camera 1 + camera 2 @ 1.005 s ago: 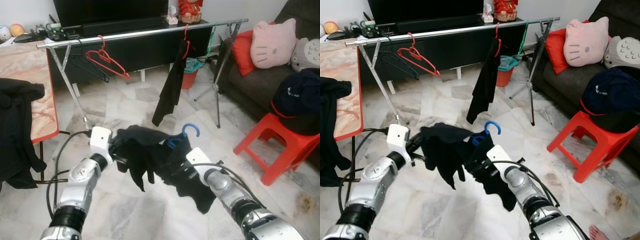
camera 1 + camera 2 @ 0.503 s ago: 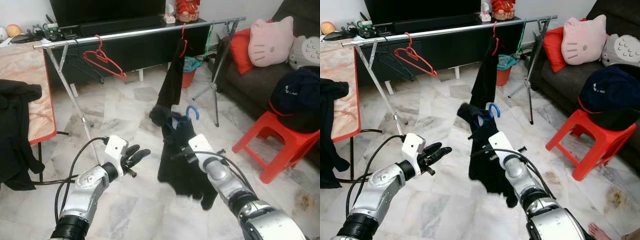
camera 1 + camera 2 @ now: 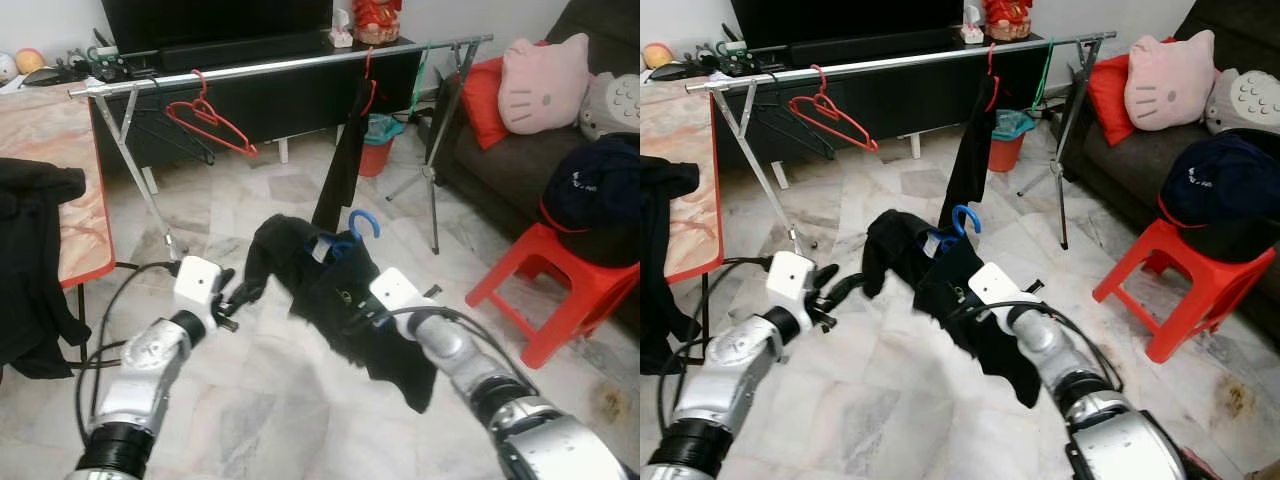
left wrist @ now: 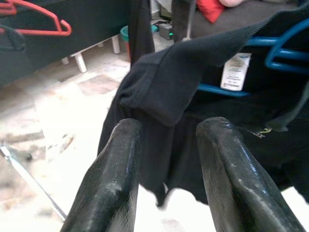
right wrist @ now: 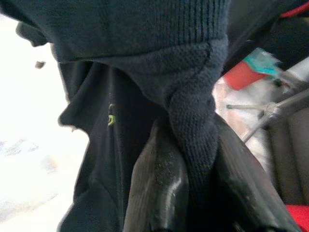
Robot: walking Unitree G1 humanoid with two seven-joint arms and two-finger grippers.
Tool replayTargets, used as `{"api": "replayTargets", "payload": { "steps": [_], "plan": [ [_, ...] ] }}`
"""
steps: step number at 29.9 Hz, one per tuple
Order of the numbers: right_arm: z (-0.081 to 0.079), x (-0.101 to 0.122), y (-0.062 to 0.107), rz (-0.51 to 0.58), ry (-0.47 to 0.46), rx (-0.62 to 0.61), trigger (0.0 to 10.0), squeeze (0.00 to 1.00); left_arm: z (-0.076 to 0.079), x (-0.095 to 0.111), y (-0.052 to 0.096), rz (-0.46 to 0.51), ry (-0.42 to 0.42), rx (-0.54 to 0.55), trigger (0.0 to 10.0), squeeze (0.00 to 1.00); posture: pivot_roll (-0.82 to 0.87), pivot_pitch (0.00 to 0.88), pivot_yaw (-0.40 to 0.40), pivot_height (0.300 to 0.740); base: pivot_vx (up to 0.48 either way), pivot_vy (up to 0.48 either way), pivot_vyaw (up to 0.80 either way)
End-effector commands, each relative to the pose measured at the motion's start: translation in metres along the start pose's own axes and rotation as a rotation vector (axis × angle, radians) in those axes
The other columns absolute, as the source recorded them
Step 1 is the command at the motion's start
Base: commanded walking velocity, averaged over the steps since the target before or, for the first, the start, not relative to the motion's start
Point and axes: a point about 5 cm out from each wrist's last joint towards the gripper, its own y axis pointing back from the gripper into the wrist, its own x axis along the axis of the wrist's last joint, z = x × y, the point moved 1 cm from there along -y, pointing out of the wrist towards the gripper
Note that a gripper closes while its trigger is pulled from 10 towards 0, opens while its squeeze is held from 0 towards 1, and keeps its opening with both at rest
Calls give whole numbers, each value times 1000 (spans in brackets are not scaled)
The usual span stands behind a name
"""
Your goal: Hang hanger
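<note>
Blue hanger (image 3: 362, 224) with black shirt (image 3: 330, 290), held low before garment rail (image 3: 280, 66). Right gripper (image 5: 188, 203) fingers clamped on fabric alone; left gripper (image 4: 169, 145) fingers apart, shirt just beyond. Risk: shirt slipping off hanger, hook missing rail.

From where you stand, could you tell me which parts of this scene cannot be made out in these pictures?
- Blue hanger: in the eye views the black shirt covers most of its body.
- Right gripper: in its wrist view the shirt bunched between the fingers hides the fingertips.
- Shirt label: print too small to read in the left wrist view.
- Black garment on the table: cut off by the left eye view's edge.
</note>
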Motion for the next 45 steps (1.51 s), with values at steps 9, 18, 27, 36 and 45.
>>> {"api": "replayTargets", "payload": {
  "steps": [9,18,27,36,45],
  "plan": [
    [21,-1,14,86,-53,150,10000,0,-5,14,22,-26,-86,-181,10000,0,61,0,-51,740,0,0,0],
    [8,1,28,163,-64,525,10000,0,12,10,32,-92,-53,-411,10000,0,66,0,-62,740,0,0,0],
    [7,-6,37,135,-56,671,10000,0,16,12,33,-99,-39,-446,10000,0,65,0,-73,740,0,0,0],
    [8,-9,51,122,-44,875,10000,0,-9,30,41,-75,-33,-444,10000,0,77,0,-95,740,0,0,0],
    [-1,-10,54,117,-16,985,10000,0,16,16,47,-150,8,-648,10000,0,81,0,-114,740,0,0,0]
  ]
}}
